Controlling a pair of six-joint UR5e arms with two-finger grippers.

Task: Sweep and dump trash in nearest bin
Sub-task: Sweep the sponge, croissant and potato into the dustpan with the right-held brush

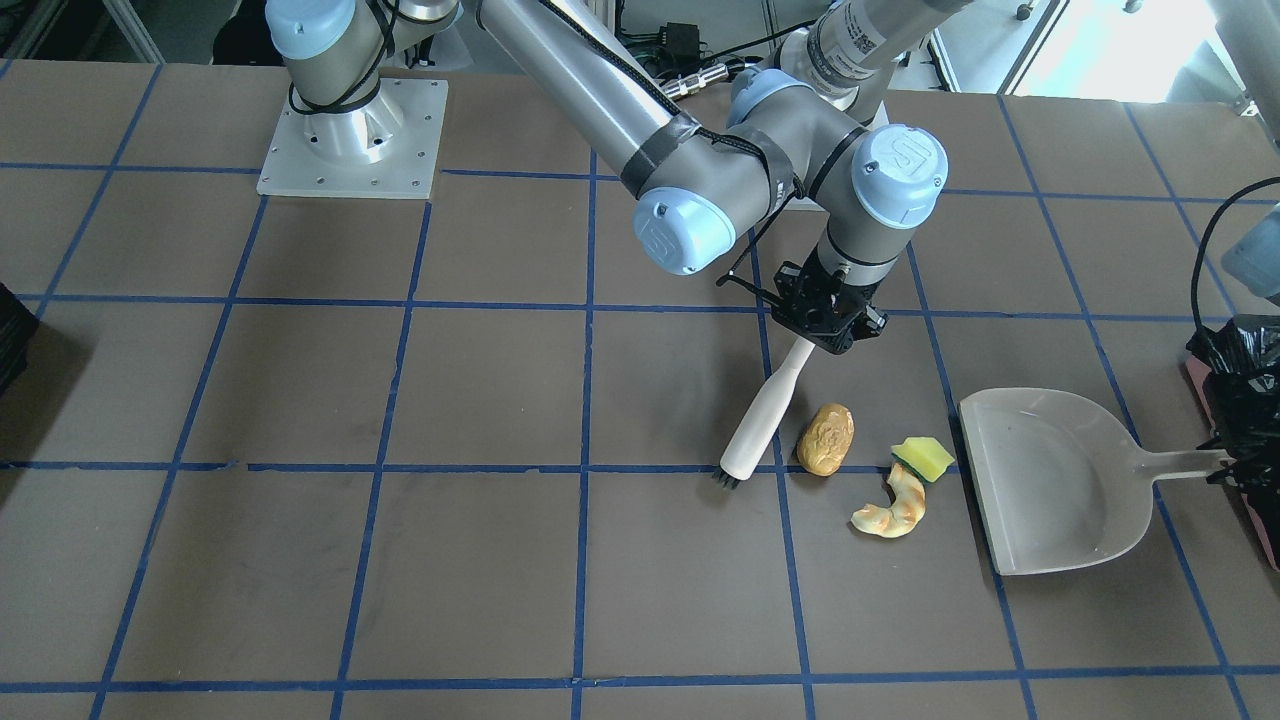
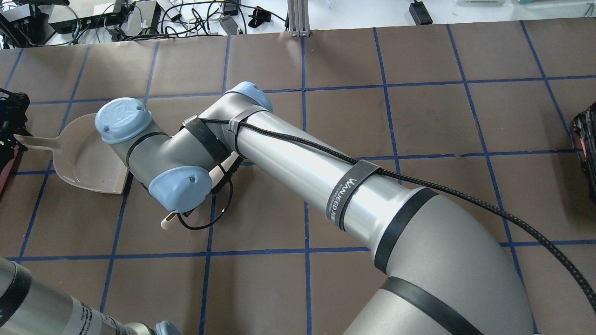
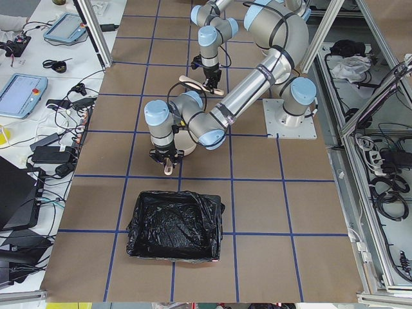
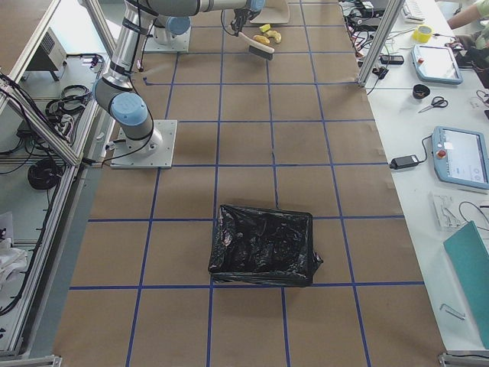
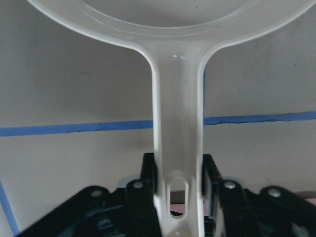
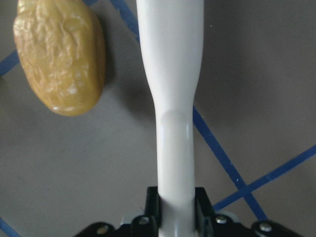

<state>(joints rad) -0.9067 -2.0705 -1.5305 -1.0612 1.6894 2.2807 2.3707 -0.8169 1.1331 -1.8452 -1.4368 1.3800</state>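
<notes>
The tan potato-like lump (image 1: 826,438), the yellow-green sponge (image 1: 925,457) and the curled pastry piece (image 1: 893,508) lie on the table between the white brush (image 1: 765,415) and the white dustpan (image 1: 1050,480). My right gripper (image 1: 820,325) is shut on the brush handle (image 6: 173,98), and the bristles touch the table beside the lump (image 6: 59,54). My left gripper (image 5: 178,177) is shut on the dustpan handle (image 5: 177,113). The pan lies flat with its mouth toward the trash. The bin (image 1: 1245,400), pink-sided with a black bag, stands right behind the left gripper. The overhead view hides the trash under my right arm.
The same bin shows in the exterior left view (image 3: 174,225). A second black-bagged bin (image 4: 263,245) stands at the table's far right end (image 2: 587,153). My right arm (image 2: 326,172) reaches across the table's middle. Blue tape lines grid the brown table.
</notes>
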